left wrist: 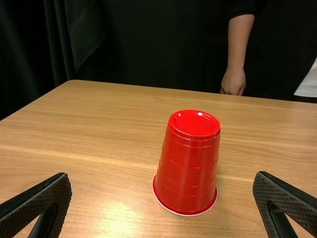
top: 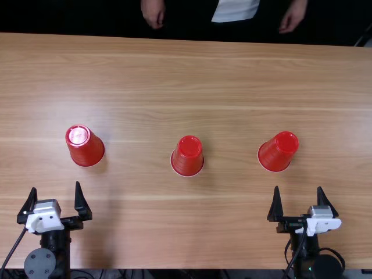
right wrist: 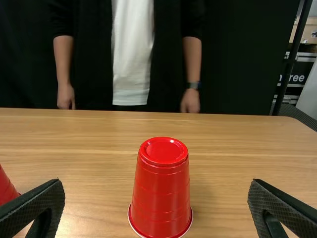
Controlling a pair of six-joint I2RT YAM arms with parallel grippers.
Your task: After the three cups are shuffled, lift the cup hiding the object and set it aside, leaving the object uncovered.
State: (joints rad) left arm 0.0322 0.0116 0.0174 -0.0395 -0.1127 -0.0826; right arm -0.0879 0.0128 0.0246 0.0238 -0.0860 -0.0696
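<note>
Cups, three of them, all mouth-down on the wooden table (top: 186, 87). Their opaque red walls hide whatever sits beneath, so there's no telling which one covers the object. Starting close in: the left gripper (top: 55, 189) sits nearer than the middle cup (top: 188, 156) and well off to its left, jaws spread wide, nothing between them. The right gripper (top: 297, 189) mirrors it, well to that cup's right, also wide apart and empty. In the wrist views the fingers (left wrist: 44, 196) are cut off at the edge, flat black pads with a fine knurled grain. Further out, the row: the left cup (top: 85, 146) stands well left of the middle cup and the right cup (top: 278, 151) well right of it, none touching. Glossy ribbed plastic, tapered, flat round bases up, thin white rims at the table. From the right wrist, the middle cup is cut down to a red sliver.
</note>
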